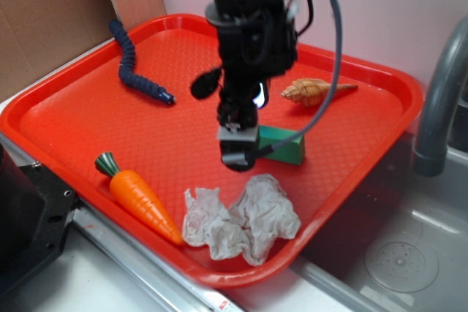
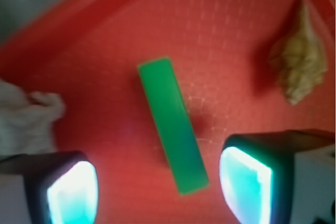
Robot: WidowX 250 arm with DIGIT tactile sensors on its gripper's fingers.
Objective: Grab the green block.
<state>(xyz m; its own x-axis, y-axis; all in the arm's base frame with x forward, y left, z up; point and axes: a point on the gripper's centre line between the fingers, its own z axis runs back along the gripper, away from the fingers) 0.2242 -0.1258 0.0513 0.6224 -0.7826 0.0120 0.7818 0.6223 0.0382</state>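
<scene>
Green block (image 2: 172, 132) lies on the red tray (image 2: 220, 19), slanted between the spread fingers of the claw (image 2: 160, 187), nearer the right one. Best to centre over it, twist to square the pads on its long sides, lower, then squeeze. Shell (image 2: 298, 66) sits far right.

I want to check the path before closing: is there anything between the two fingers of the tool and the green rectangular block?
In the wrist view, only bare red plastic tray separates the fingers from the green rectangular block.
</scene>
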